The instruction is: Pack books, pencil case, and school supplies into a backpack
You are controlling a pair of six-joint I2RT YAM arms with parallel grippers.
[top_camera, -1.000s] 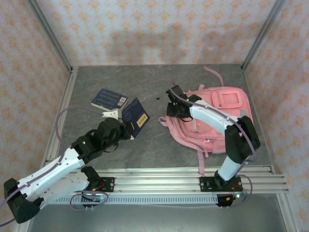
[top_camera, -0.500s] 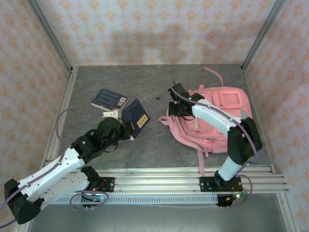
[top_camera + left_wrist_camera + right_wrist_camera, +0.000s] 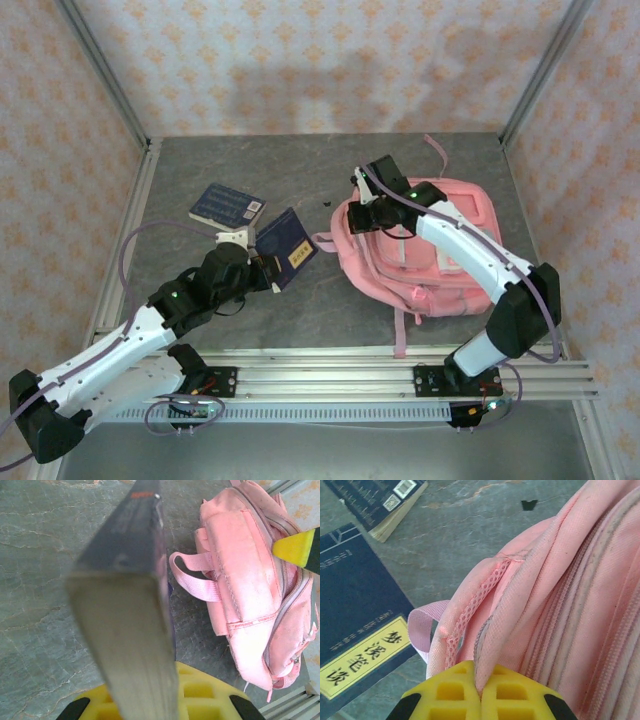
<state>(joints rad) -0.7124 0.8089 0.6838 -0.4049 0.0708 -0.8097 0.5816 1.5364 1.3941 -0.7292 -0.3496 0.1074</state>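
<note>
While left gripper point(image 3: 265, 268) grips book point(image 3: 291, 244), right gripper point(image 3: 481, 692) pinches backpack point(image 3: 560, 580)

Pale walls point(image 3: 300, 60) with an orange floral print enclose the grey stone-patterned desk point(image 3: 250, 165). Metal rails point(image 3: 330, 368) line its near edge.

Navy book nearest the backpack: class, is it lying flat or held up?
Held up, tilted: the left claw grips the navy book by one end, its page edge standing clear of the table.
</note>
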